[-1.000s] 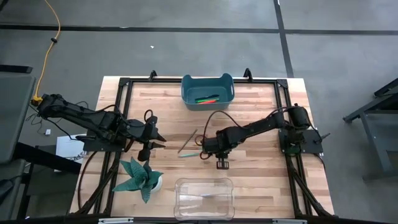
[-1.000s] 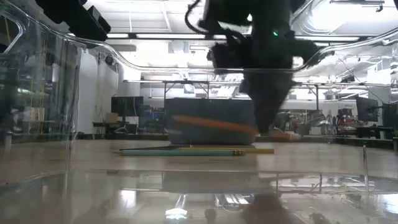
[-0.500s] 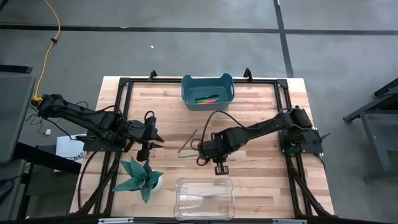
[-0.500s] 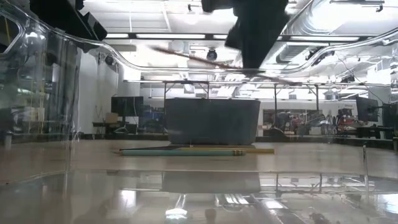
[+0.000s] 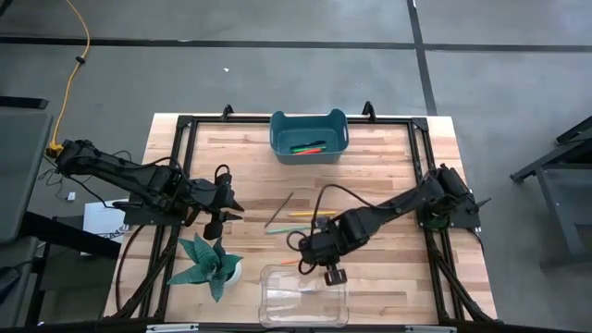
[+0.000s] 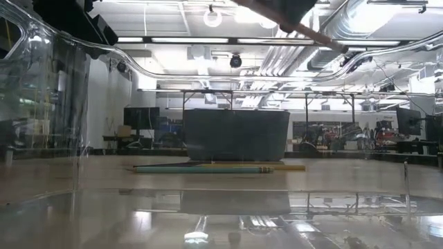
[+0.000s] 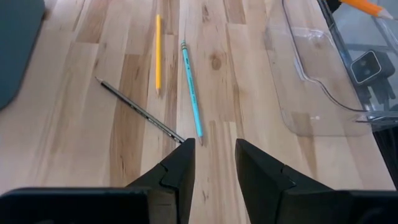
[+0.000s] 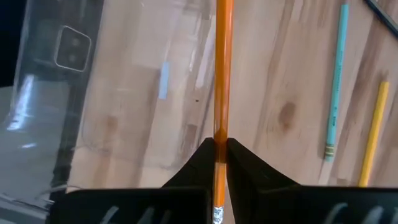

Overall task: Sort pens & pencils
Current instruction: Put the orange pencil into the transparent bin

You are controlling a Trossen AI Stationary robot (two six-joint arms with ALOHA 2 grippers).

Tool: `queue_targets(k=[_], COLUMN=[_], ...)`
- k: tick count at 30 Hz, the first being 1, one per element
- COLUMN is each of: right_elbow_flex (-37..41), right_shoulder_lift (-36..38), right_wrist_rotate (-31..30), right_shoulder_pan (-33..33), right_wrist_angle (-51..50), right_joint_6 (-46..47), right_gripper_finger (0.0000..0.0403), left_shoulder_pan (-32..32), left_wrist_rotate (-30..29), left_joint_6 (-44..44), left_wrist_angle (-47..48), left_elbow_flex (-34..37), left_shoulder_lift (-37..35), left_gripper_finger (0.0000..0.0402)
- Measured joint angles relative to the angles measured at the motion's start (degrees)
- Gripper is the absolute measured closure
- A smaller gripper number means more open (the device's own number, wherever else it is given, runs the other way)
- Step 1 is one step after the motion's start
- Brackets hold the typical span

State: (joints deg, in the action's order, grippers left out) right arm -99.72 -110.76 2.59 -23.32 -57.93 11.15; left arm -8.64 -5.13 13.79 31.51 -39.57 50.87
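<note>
My right gripper (image 5: 311,252) is shut on an orange pencil (image 8: 222,68) and hangs just beyond the far rim of the clear bin (image 5: 303,296). On the table's middle lie the dark pencil (image 7: 140,111), the yellow pencil (image 7: 158,53) and the teal pencil (image 7: 191,87), flat on the wood. The green and red pens (image 5: 308,147) lie inside the blue bin (image 5: 309,123) at the far edge. My left gripper (image 7: 211,155) is open and waits left of the pencils, pointing at them. My right gripper pinches the orange pencil's shaft (image 8: 222,134) between its two fingers, coming from above with the fingers across it. Most of the pencil's length sticks out on one side of the fingers. It is lifted clear of the table and slants in the low view (image 6: 297,26).
A green paper plant (image 5: 211,264) stands near the table's near left corner, close to my left arm. The black frame rails (image 5: 185,125) run along the table's edges. Bare wood lies between the loose pencils and the clear bin.
My right gripper, shut on the orange pencil, has risen from just above the table and moved toward the near edge, from beside the loose pencils to the clear bin's far rim. The pencil has gone up out of the blue bin's line in the low view.
</note>
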Motion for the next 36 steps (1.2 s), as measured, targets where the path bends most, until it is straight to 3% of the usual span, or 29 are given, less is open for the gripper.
queue_targets(k=[20,36], right_elbow_flex=[0.0,-0.1], right_shoulder_lift=[-0.7,-4.0], right_wrist_rotate=[2.7,12.7], right_shoulder_pan=[-4.5,-5.3], right_wrist_angle=[6.7,11.3], right_joint_6=[4.4,7.0], right_gripper_finger=[0.0395,0.0384], left_shoulder_pan=[0.0,0.0], left_wrist_rotate=[0.5,1.0], left_joint_6=[0.5,0.1], left_wrist_angle=[2.4,4.3], left_elbow_flex=[0.0,0.0], left_shoulder_lift=[0.0,0.0], left_gripper_finger=[0.0298,0.0298])
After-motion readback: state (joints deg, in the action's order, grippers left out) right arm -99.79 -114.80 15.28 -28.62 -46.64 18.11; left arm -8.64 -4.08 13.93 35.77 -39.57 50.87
